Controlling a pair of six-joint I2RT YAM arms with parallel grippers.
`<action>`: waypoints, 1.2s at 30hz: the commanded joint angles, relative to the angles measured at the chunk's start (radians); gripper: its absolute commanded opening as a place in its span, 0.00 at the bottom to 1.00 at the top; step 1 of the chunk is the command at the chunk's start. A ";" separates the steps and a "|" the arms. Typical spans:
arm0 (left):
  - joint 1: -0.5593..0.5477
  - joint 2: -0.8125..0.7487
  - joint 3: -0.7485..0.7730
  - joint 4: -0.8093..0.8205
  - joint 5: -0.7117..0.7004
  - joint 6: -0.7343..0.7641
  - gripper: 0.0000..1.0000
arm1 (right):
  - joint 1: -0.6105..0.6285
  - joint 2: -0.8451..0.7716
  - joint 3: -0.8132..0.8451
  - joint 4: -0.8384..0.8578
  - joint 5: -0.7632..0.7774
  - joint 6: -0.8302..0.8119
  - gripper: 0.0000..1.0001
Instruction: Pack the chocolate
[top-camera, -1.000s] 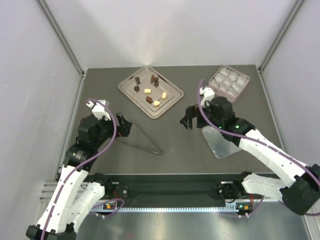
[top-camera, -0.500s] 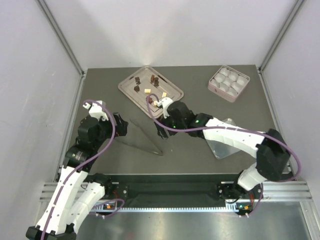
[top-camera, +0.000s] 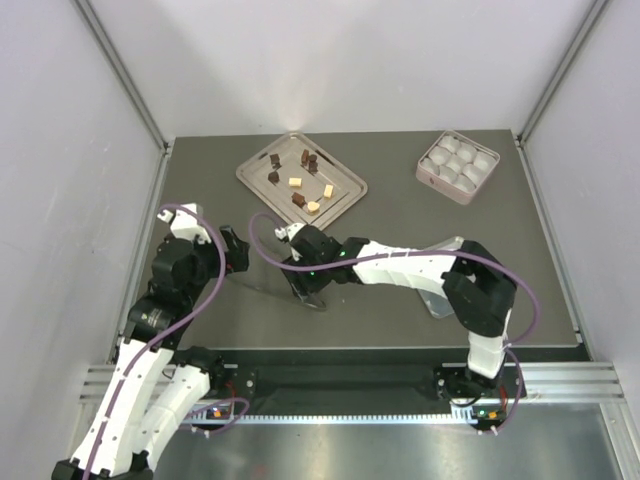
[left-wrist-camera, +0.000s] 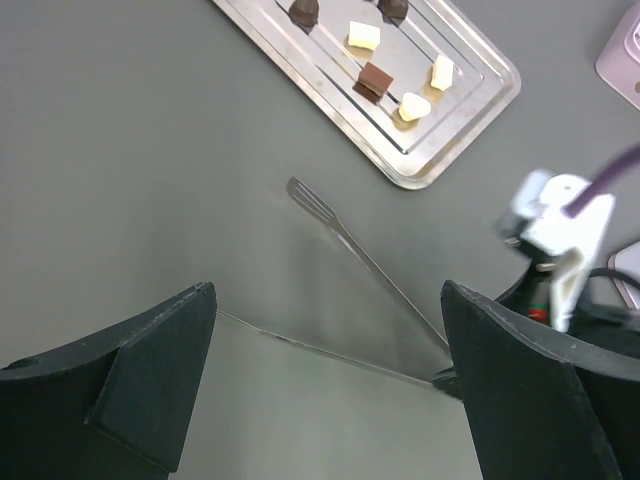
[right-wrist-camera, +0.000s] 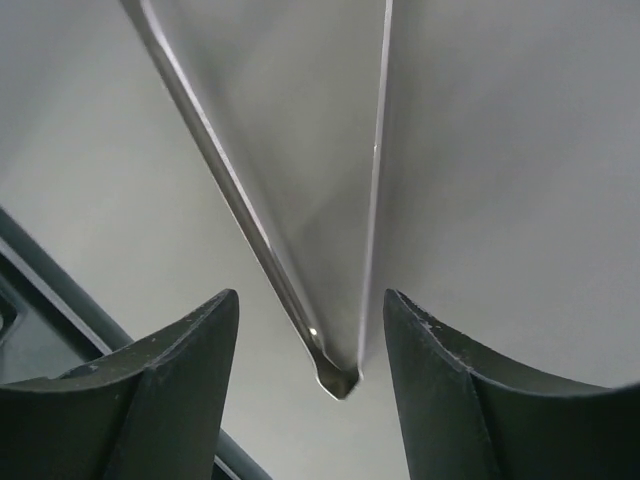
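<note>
Several tiny chocolate pieces, dark brown (top-camera: 275, 158) and pale cream (top-camera: 294, 182), lie on a steel tray (top-camera: 345, 185) at the back; they also show in the left wrist view (left-wrist-camera: 375, 80). Metal tongs (top-camera: 272, 250) lie spread open on the table in front of the tray. My right gripper (top-camera: 303, 290) is open and low over the tongs' joined end (right-wrist-camera: 338, 382), one finger on each side, not touching. My left gripper (top-camera: 240, 258) is open and empty, left of the tongs, whose flat tip (left-wrist-camera: 312, 203) lies ahead of it.
A pink box (top-camera: 458, 165) of white round cups stands at the back right. A flat metal sheet (top-camera: 440, 290) lies at the right front, partly under the right arm. The right arm reaches across the table's middle. White walls close in both sides.
My right arm has swung left from beside the metal sheet, across the table, to the joined end of the tongs. My left gripper has shifted slightly left.
</note>
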 joint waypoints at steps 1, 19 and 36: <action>-0.001 -0.024 0.030 0.015 -0.031 -0.007 0.99 | 0.018 0.052 0.057 -0.022 0.030 0.091 0.59; -0.001 -0.018 0.031 0.010 -0.047 -0.010 0.99 | -0.080 0.092 0.074 -0.056 0.013 0.146 0.28; -0.001 -0.026 0.031 0.013 -0.047 -0.012 0.99 | -0.072 0.169 0.154 -0.087 0.007 0.143 0.31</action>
